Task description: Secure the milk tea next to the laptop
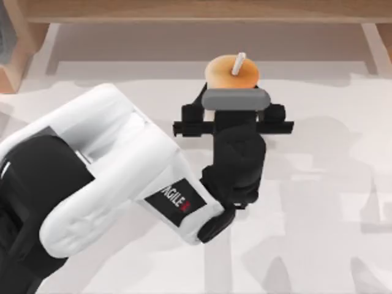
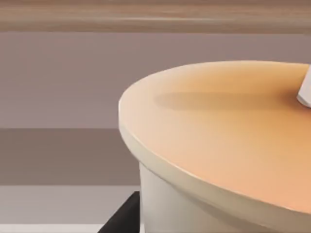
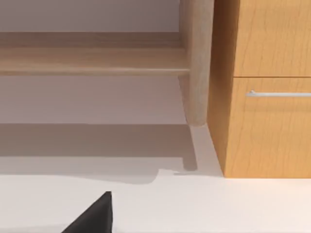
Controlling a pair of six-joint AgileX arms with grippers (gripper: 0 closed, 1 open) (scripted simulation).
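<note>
Though lid hides contents, left gripper (image 1: 233, 92) w/ milk tea (image 1: 233, 72).

You see soft, even light everywhere, with pale grey shadows on the white table (image 1: 318, 202) and a faint dark smear across the milk tea (image 2: 228, 141) top.

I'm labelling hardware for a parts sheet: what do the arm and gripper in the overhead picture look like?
The left arm has bulky, rounded white shells over black sections, with a black label in white and red lettering near the wrist. Its wrist housing is black and blocky, topped by a grey rounded bar. The left gripper is black, built on a straight crossbar.
</note>
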